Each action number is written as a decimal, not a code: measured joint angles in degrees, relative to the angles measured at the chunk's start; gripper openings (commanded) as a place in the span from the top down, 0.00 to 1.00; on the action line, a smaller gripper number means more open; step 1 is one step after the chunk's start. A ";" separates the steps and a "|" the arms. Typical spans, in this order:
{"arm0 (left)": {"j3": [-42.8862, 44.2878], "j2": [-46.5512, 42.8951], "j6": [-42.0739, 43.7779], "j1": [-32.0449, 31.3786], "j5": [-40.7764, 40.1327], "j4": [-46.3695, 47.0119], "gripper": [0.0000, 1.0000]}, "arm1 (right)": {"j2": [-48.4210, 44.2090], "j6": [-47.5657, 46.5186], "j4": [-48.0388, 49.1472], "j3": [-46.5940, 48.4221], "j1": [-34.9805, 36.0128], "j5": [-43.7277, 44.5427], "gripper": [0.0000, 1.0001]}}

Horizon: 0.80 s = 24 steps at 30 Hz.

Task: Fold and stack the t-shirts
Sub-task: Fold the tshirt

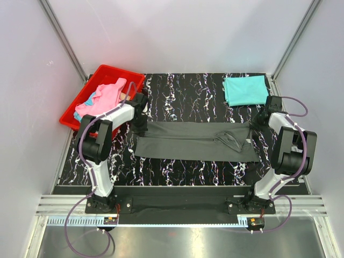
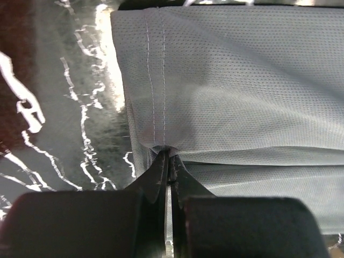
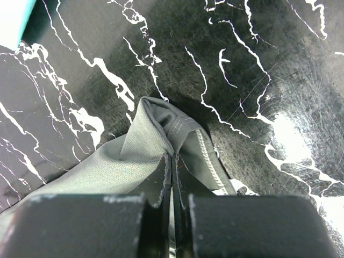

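Top external view: the dark charcoal grey cloth t-shirt (image 1: 196, 141) lies as a long flat band across the middle of the black white-veined table (image 1: 183, 91), between the arms. The left gripper (image 2: 169, 156) is clamped on its stitched hem end and the right gripper (image 3: 172, 158) on a bunched seamed edge. Advised: lift both ends together, keeping the cloth taut and level. Bare table lies beyond the band. The folded teal cloth t-shirt (image 1: 245, 90) at far right and the red plastic bin (image 1: 115, 70) at far left stand apart.
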 measured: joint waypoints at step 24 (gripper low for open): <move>3.37 -5.68 -1.03 -0.04 1.20 -3.39 0.70 | 0.48 0.44 -0.22 0.96 0.00 -2.05 0.71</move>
